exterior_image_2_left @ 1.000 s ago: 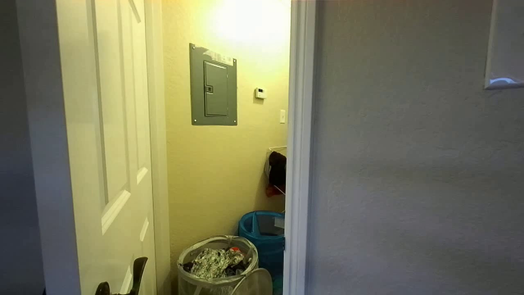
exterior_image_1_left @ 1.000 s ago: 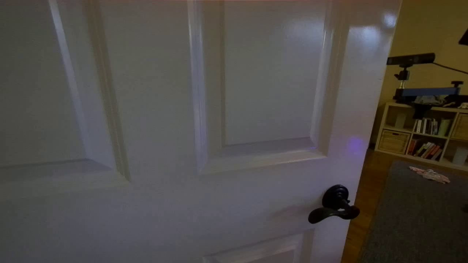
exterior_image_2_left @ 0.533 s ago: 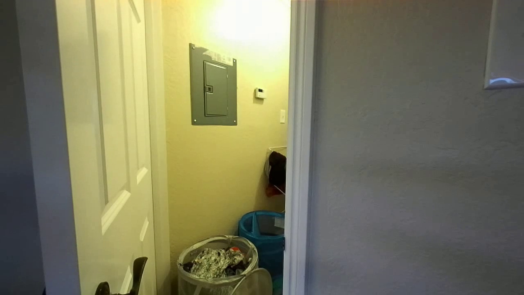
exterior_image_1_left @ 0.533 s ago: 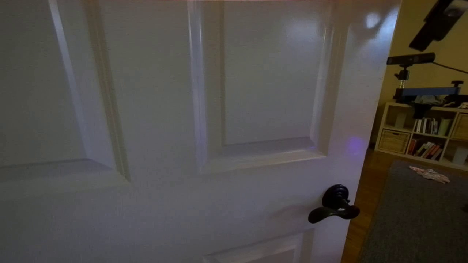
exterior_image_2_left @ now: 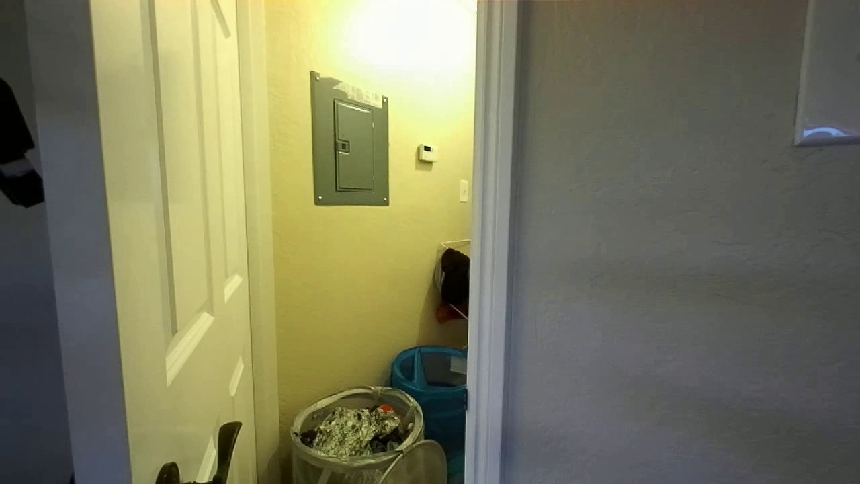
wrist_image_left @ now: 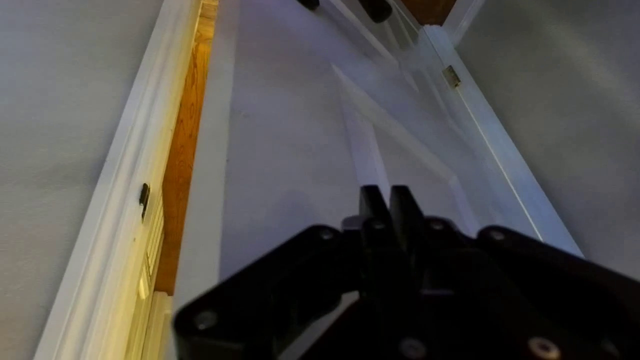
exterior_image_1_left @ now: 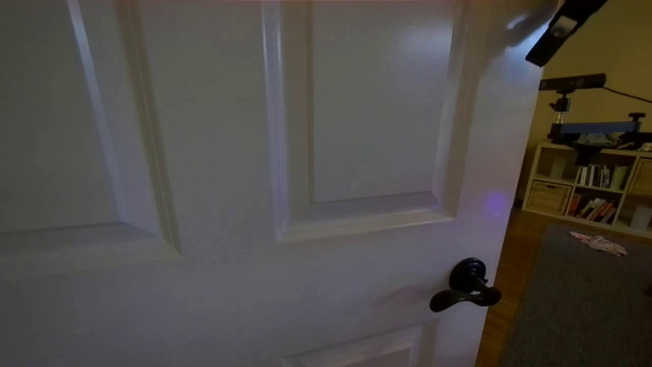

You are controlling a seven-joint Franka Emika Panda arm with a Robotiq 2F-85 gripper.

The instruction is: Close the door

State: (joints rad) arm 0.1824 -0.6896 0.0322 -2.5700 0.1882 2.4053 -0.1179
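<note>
My claw [wrist_image_left: 385,194] is drawn together, barely a sliver between its tips, gripping nothing, near the door [exterior_image_1_left: 367,127], which stands ajar. Beyond, I see a pale hamper [exterior_image_2_left: 308,464] holding crumpled silvery stuff [exterior_image_2_left: 349,430], a blue hamper [exterior_image_2_left: 440,411] just behind.

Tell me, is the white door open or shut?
Open: the wrist view shows a gap between the door and its frame.

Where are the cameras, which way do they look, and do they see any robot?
In an exterior view, it sits close to the door, facing its handle; fingers show top right.
In an exterior view, it sits outside the door frame, facing a grey box inside; fingers likely show at left.
Wrist view: behind the fingers, looking past them at the door.
Both exterior views show the door.
</note>
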